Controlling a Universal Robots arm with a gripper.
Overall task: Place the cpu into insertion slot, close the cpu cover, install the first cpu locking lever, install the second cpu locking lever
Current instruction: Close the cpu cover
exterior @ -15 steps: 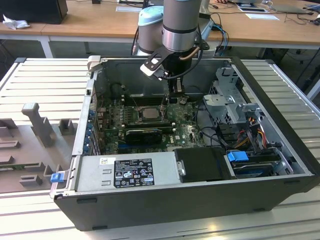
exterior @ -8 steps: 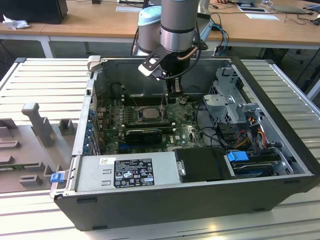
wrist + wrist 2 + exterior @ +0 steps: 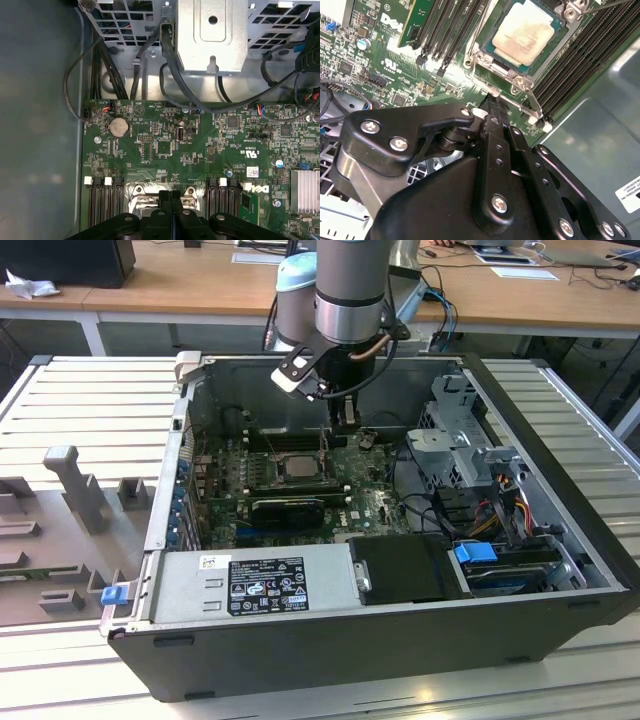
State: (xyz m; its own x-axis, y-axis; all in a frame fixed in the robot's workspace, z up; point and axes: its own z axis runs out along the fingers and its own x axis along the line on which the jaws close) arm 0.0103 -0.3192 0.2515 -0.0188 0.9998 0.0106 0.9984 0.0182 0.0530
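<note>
Second wrist view: gripper [image 3: 492, 106] is clenched with nothing in it. In the first wrist view the fingers [image 3: 164, 200] press together with no gap. The tip sits just beside the insertion slot [image 3: 481, 56], at the edge nearest it. Can't tell if it touches the board.

The cpu [image 3: 522, 31] lies flat inside the insertion slot, pale metal face up. The cpu cover [image 3: 545, 57] is open, standing up on the gripper's side, and the chip lies uncovered. A thin metal lever [image 3: 602, 4] runs past the insertion slot's far corner; can't tell if it is latched. Black memory slots [image 3: 445, 27] flank the insertion slot on both sides.

First wrist view, farther out from the insertion slot: green motherboard [image 3: 165, 150], coin battery [image 3: 119, 127], finned heatsink [image 3: 305, 187]. Past the board edge are the silver drive cage [image 3: 212, 35] and black cables [image 3: 172, 75].

Exterior view: the arm [image 3: 350, 290] reaches down into the open computer case [image 3: 400, 660]. The gripper is just to the exterior view's right of the insertion slot. The power supply [image 3: 255, 585] sits nearer the camera than the insertion slot. The case lies on a slatted metal tabletop [image 3: 80, 400].
</note>
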